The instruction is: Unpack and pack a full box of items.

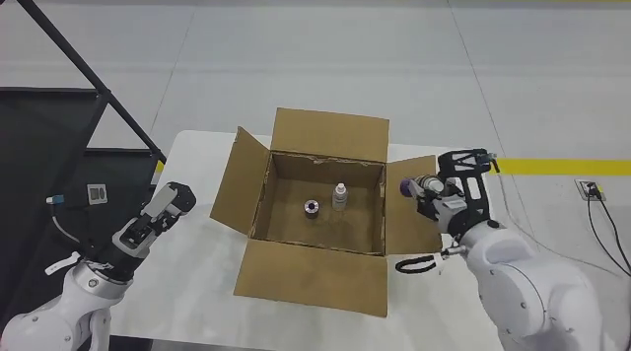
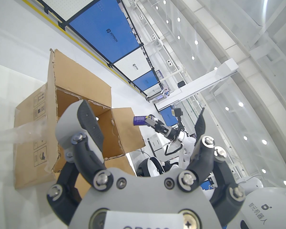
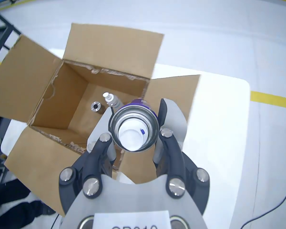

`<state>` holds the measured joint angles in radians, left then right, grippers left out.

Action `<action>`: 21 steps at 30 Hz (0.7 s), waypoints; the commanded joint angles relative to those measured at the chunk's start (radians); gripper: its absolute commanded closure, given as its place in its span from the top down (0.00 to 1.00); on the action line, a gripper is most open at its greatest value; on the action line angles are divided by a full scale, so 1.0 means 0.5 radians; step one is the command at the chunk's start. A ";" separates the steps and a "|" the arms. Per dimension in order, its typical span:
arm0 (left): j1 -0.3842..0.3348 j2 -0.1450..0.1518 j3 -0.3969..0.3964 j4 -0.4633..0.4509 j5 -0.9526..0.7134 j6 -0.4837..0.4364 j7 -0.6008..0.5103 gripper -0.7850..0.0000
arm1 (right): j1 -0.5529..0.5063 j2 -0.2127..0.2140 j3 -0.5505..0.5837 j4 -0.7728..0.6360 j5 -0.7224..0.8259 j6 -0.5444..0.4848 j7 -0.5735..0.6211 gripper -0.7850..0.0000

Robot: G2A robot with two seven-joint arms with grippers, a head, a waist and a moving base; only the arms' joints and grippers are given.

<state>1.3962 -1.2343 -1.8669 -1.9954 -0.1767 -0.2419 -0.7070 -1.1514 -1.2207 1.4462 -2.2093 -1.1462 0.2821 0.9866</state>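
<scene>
An open cardboard box (image 1: 315, 277) stands mid-table with all flaps spread. On its floor stand a small clear bottle with a white cap (image 1: 340, 194) and a short metal cylinder (image 1: 312, 209). My right gripper (image 1: 431, 189) is shut on a purple spray can (image 1: 415, 186), held above the box's right flap. From the right wrist the can (image 3: 135, 129) shows end-on between the fingers (image 3: 162, 113), with the bottle (image 3: 112, 100) and cylinder (image 3: 96, 107) below in the box (image 3: 33, 77). My left gripper (image 1: 177, 196) is open and empty, left of the box. The left wrist view shows the box (image 2: 28, 129) and the can (image 2: 140, 120) far off.
The white table (image 1: 202, 169) has bare room left of the box and in front on the right (image 1: 434, 302). A black frame and dark panel (image 1: 49, 144) stand to the left of the table. A black cable (image 1: 414, 264) loop hangs from my right arm.
</scene>
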 commanded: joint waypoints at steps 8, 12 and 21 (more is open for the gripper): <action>0.000 0.000 0.000 0.000 -0.001 0.000 0.000 1.00 | -0.303 0.019 0.453 0.181 -0.032 0.113 0.019 0.00; 0.000 0.000 0.000 0.000 -0.001 0.000 0.000 1.00 | -0.186 0.023 0.406 0.554 -0.018 0.048 0.087 0.00; 0.000 0.000 0.000 0.000 -0.001 0.000 0.000 1.00 | -0.006 0.021 0.280 1.044 -0.001 -0.081 0.089 0.00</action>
<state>1.3962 -1.2343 -1.8669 -1.9954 -0.1767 -0.2419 -0.7070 -1.1613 -1.2103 1.5919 -1.7086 -1.1418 0.2456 1.0302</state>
